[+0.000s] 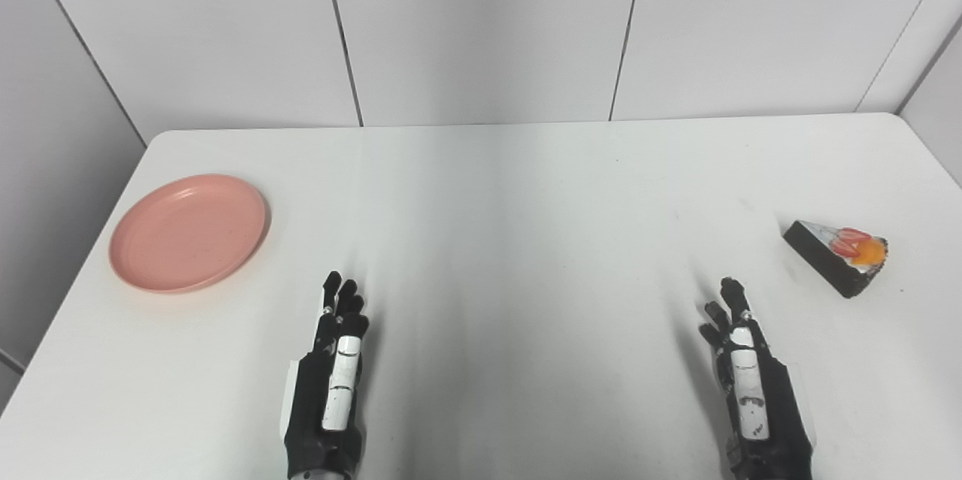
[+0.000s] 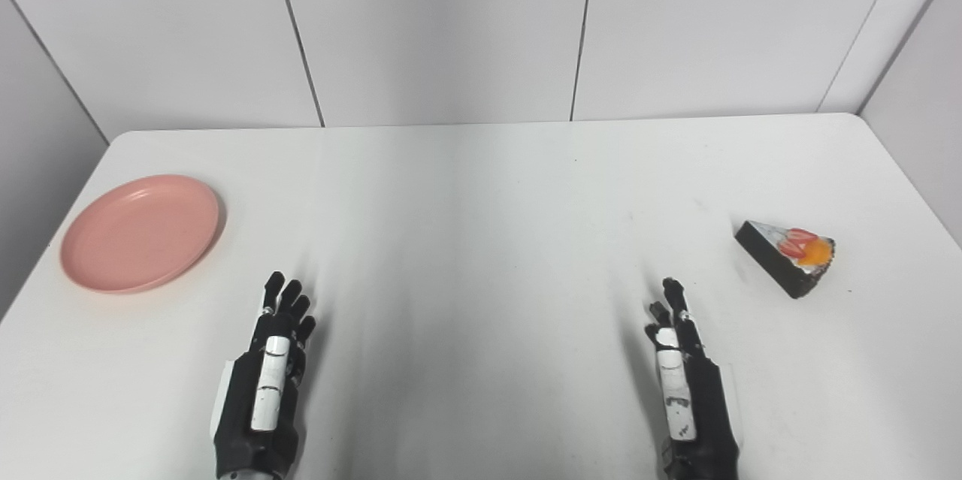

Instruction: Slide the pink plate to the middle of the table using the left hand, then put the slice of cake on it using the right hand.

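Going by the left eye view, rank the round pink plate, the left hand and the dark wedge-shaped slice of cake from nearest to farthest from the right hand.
1. The dark wedge-shaped slice of cake, just ahead and to the right of the right hand.
2. The left hand, across the table's near edge.
3. The round pink plate, at the far left.

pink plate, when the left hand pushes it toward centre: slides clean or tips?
Likely slides: the pink plate sits flat on the smooth white table, shallow and wide, so tipping seems unlikely. It looks rigid and probably light, maybe plastic, so a rim push from the left hand could spin it rather than move it straight. Nothing lies in its path to the centre.
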Available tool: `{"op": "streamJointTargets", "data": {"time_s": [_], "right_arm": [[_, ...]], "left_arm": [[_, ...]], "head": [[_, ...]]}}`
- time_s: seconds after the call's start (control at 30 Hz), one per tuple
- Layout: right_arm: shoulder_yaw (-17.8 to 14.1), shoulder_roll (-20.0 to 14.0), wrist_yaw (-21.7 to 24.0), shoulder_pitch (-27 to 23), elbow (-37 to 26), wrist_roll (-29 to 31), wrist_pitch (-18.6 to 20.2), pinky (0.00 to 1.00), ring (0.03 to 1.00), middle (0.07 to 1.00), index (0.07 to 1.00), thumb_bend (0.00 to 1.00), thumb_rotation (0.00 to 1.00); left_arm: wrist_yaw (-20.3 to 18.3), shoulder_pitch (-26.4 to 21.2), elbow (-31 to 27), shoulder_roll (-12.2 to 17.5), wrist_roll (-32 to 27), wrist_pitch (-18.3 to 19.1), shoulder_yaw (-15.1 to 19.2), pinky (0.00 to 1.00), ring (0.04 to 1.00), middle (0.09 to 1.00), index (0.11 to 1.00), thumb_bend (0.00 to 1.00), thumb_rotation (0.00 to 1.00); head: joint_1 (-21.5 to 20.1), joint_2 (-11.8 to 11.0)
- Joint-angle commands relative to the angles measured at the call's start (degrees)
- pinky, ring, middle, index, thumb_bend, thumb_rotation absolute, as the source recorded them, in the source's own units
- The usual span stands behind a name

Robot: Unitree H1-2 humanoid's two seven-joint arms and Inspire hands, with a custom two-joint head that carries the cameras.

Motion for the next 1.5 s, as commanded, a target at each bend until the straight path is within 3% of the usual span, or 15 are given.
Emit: {"op": "streamJointTargets", "data": {"time_s": [0.0,0.3,0.47,1.0,1.47], "right_arm": [[-0.14,0.45,-0.24,-0.25,-1.73,0.04,-3.48,0.95,0.950,0.982,0.946,0.87,0.95],[0.23,0.07,0.23,-0.17,-1.86,-0.15,-3.10,0.93,0.943,0.975,0.941,0.87,0.96],[0.63,-0.46,1.10,-0.20,-2.02,0.53,-2.29,0.91,0.923,0.954,0.932,0.89,0.96],[1.31,-1.36,2.07,-0.31,-2.71,1.39,-1.01,0.89,0.914,0.933,0.922,0.90,0.95],[1.40,-1.33,1.97,-0.38,-2.84,0.76,-1.22,0.93,0.921,0.936,0.926,0.90,0.96]], "left_arm": [[-0.41,-0.16,-1.89,0.19,0.15,-1.50,-0.29,1.00,1.000,1.000,1.000,0.70,0.79],[-0.80,-0.24,-1.82,0.81,0.84,-1.62,-0.61,1.00,1.000,1.000,1.000,0.70,0.80],[-0.85,-0.43,-1.90,1.31,1.41,-1.18,-0.84,1.00,0.986,0.974,0.997,0.64,0.87],[-1.20,-0.25,-2.92,2.04,1.16,1.07,-1.15,1.00,0.969,0.957,1.000,0.65,0.88],[-1.60,-0.19,-3.36,2.24,0.71,1.99,-1.21,1.00,0.973,0.962,1.000,0.66,0.87]], "head": [[0.00,0.03],[0.00,0.03],[0.00,0.03],[-0.28,0.22],[-0.29,0.26]]}}
